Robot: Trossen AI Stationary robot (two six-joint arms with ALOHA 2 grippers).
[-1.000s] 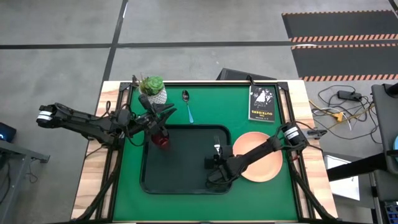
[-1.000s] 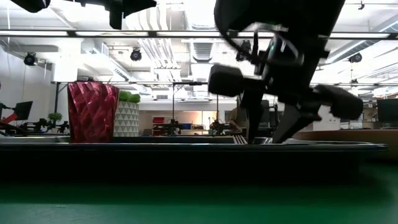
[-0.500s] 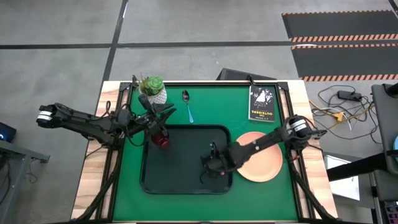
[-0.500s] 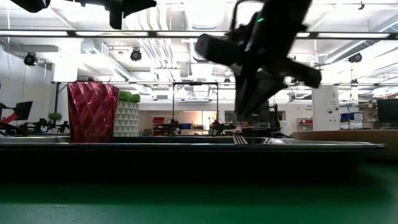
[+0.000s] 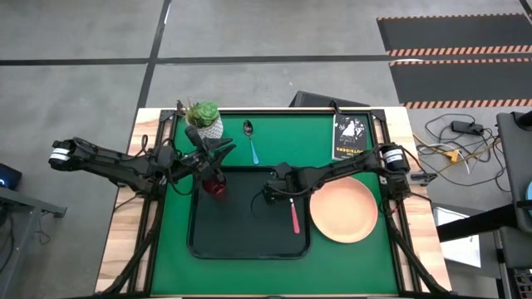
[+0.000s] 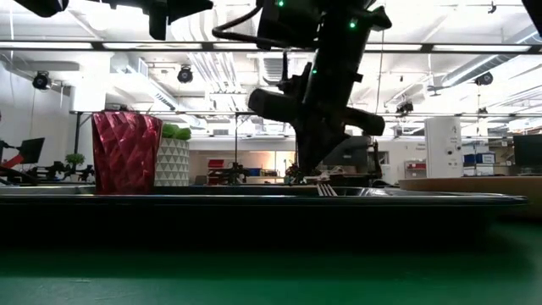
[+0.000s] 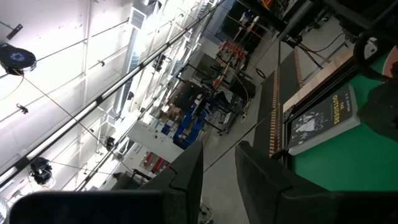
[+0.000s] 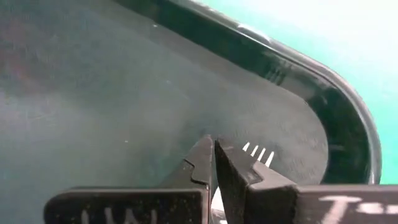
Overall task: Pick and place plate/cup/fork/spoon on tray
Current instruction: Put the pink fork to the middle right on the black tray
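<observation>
The tray (image 5: 241,241) has bare floor across its middle and near half. The cup (image 5: 215,187) stands in its far left corner under the left gripper (image 5: 218,166), and the fork (image 5: 293,216) lies along its right side just beside the right gripper (image 5: 268,198). The right arm spans the table (image 5: 166,266) above the plate (image 5: 342,209). Spoon (image 5: 250,139), plant (image 5: 204,118) and book (image 5: 350,137) line the far edge.

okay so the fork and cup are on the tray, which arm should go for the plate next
Probably the right. The plate lies on the mat on the right arm's side, just outside the tray. The right end effector hovers near the fork, close by. The left end effector is over the cup, farther away.
</observation>
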